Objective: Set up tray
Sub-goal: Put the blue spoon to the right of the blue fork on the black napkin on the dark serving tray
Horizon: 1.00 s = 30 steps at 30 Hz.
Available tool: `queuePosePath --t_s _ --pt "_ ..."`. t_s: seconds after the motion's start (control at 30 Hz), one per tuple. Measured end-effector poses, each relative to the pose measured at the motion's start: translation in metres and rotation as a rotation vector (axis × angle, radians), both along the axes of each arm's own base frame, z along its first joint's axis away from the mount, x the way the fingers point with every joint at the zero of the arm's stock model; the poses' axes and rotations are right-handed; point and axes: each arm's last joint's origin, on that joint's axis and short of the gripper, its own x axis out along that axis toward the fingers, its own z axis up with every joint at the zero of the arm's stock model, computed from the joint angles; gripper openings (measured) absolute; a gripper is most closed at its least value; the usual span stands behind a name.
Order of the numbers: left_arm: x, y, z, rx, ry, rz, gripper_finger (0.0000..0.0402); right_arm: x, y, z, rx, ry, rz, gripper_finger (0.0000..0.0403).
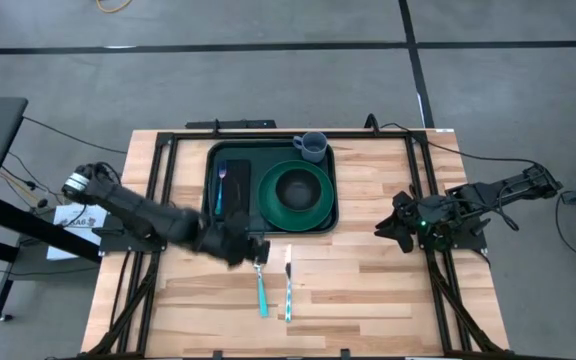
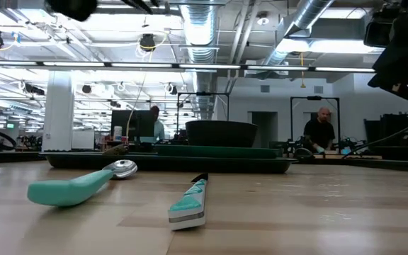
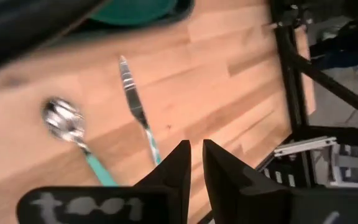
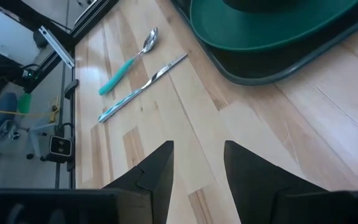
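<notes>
The dark green tray (image 1: 211,170) lies at the table's far middle. It carries a black napkin with a fork (image 1: 221,183), a green plate with a bowl (image 1: 296,190) and a grey mug (image 1: 310,147). A teal-handled spoon (image 1: 260,285) and a teal-handled knife (image 1: 288,285) lie flat on the wood near the tray's near edge. My left gripper (image 1: 251,252) hovers over the spoon's bowl end, open by a narrow gap (image 3: 194,155) and holding nothing. My right gripper (image 1: 388,228) waits open (image 4: 197,162) to the right of the tray.
Black frame rails (image 1: 163,180) run along the table's left and right sides. Bare wood (image 1: 368,290) stretches to the right of the knife. In the low view people stand far behind the table.
</notes>
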Motion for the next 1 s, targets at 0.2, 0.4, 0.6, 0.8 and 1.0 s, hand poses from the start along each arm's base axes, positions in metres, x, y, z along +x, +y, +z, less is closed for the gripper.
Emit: queuePosePath --t_s 0.2,0.4,0.6,0.8,1.0 --pt "0.003 -0.039 -0.025 0.101 0.017 -0.056 0.0029 0.0 0.0 0.0 -0.034 -0.008 0.025 0.0134" --pt "0.02 -0.041 -0.047 0.066 0.068 -0.039 0.0029 0.001 0.0 0.001 -0.03 -0.013 0.027 0.0134" --pt "0.033 -0.039 -0.075 -0.062 0.225 -0.075 0.0029 0.0 0.001 0.001 -0.021 -0.011 0.04 0.0134" --pt "0.033 -0.038 -0.097 -0.089 0.369 -0.059 0.0048 0.0 0.001 0.001 -0.018 -0.01 0.043 0.0134" --pt "0.026 -0.032 -0.1 -0.039 0.431 0.05 0.0091 0.0 0.001 0.001 -0.018 -0.01 0.043 0.0134"
